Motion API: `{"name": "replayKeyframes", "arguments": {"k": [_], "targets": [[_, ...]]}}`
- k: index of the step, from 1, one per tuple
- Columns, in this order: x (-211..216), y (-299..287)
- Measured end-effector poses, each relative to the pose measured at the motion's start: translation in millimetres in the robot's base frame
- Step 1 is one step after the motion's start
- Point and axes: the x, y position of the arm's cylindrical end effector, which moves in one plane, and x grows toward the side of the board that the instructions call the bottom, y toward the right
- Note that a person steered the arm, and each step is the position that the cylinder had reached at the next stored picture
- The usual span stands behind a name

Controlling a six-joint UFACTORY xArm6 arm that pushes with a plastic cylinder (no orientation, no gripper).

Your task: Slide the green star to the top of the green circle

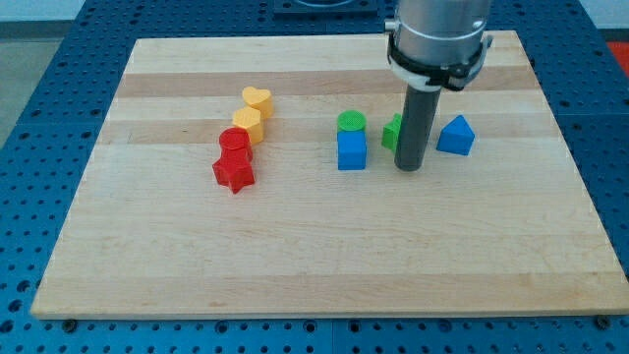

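In the camera view, a pale wooden board (324, 246) lies on a blue perforated table (39, 118). I carry no gripper, so there are no jaws to read as wide or narrow; the arm ends in a dark rod, and my tip (409, 167) rests on the board, holding nothing.

The green star (392, 132) sits just at 11 o'clock from my tip, partly hidden behind the rod, so its shape is hard to make out and I cannot tell whether the rod touches it. The green circle (351, 122) lies at 9 o'clock from the star, apart from it, with a blue cube (352, 150) touching it at 6 o'clock. A blue triangle (456, 135) stands at 2 o'clock from my tip, near the rod.

Well apart, toward 9 o'clock of the board, four blocks run in a slanted chain: a yellow heart (257, 101) at the top, a yellow hexagon (247, 124) below it, then a red cylinder (234, 145), and a red star (234, 173) at the bottom.
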Motion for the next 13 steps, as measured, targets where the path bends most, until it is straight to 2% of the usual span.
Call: {"name": "replayKeyframes", "arguments": {"k": [3, 5, 6, 13], "targets": [[-51, 1], [-60, 58], [-86, 66], [-92, -8]]}}
